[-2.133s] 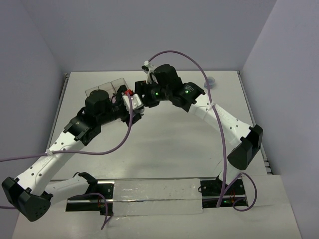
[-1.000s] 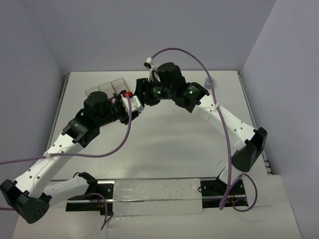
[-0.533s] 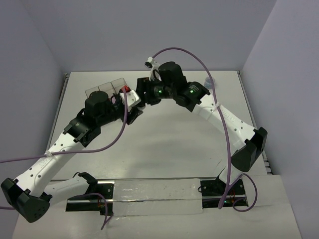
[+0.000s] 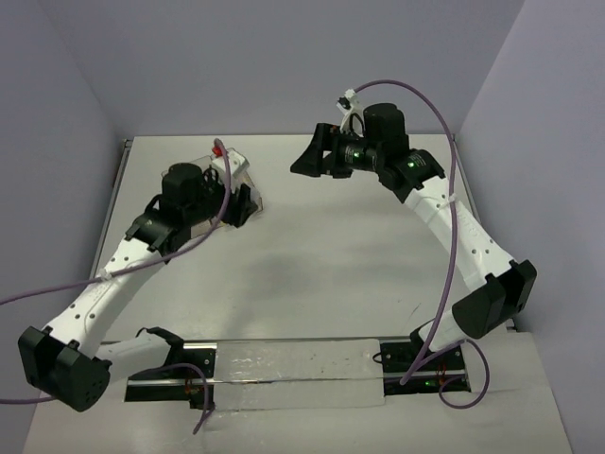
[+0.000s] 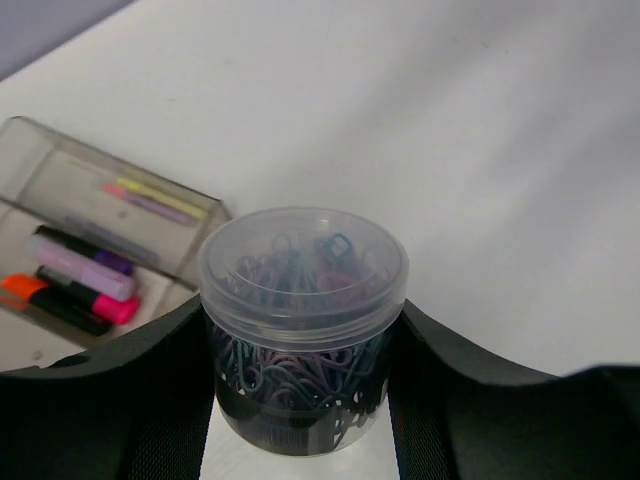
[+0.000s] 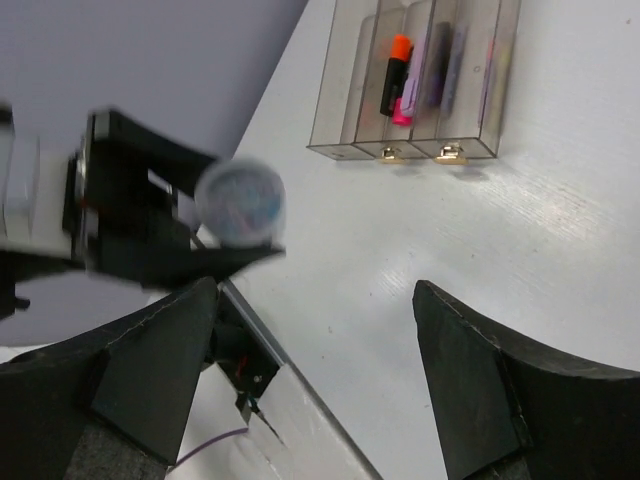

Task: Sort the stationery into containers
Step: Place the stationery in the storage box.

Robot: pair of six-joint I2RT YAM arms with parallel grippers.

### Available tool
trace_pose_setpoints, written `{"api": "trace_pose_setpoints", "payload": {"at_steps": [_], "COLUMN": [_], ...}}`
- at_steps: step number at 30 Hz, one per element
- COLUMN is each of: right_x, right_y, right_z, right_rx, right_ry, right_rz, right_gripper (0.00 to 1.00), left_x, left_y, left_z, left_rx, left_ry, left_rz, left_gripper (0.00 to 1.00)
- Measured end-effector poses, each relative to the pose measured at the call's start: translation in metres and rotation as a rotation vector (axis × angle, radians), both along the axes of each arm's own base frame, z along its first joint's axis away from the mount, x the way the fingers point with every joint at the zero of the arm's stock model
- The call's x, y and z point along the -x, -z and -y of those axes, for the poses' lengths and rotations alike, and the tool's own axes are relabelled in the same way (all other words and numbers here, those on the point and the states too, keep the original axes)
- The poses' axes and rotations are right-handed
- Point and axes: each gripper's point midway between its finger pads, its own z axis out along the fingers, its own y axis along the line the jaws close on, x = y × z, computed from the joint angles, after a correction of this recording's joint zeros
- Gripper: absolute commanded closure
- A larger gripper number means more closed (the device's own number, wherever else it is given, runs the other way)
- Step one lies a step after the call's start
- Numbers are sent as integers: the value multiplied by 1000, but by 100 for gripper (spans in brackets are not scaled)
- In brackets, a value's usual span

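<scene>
Though apart, one jar (image 5: pixel 302 320), three bins (image 6: pixel 350 90)

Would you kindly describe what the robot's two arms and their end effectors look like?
The left arm and right arm have white links joined by chunky black housings. A thin purple cable loops along each. Small green lights glow on the right arm. The left end effector and right end effector each have two broad matte black fingers.
</scene>
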Motion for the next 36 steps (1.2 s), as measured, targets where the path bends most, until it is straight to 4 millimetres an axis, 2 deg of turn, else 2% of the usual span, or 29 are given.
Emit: {"api": "trace_pose_setpoints", "payload": {"at_steps": [2,3,5,7,10,12,15,18,22,25,30,32,36], "right_x": [-1,-2,-2,-2,-2,-1,1,0,-4,-10,-16,-16,-18], "right_y": [-2,-2,-2,1,10,21,36,40,49,62,87,90,92], "right_z": [5,6,7,7,8,8,11,13,16,16,20,22,24], "right_rx": [-7,-8,-7,-3,6,19,39,53,84,119,181,193,205], "right_ry": [12,15,16,17,19,22,31,45,67,78,102,111,124], "right_rz": [4,4,3,-3,-23,-48,-86,-95,-115,-145,-200,-208,-206], "right_gripper": [14,14,14,14,14,14,14,14,14,14,14,14,14], "left_x": [-24,-37,-72,-96,-116,-120,-125,-139,-148,-156,-182,-190,-192], "left_y": [-8,-20,-42,-65,-96,-99,-84,-56,0,29,50,55,61], "left_z": [-19,-30,-61,-96,-146,-176,-212,-229,-230,-224,-227,-231,-239], "left_rx": [8,12,21,13,1,-12,-26,-17,-10,-15,-41,-50,-55], "left_ry": [-79,-118,-223,-313,-411,-463,-521,-530,-496,-436,-407,-413,-458], "left_rz": [-20,-14,20,70,180,222,233,237,222,253,351,392,442], "left_gripper": [100,100,100,100,100,100,100,100,100,100,100,100,100]}}
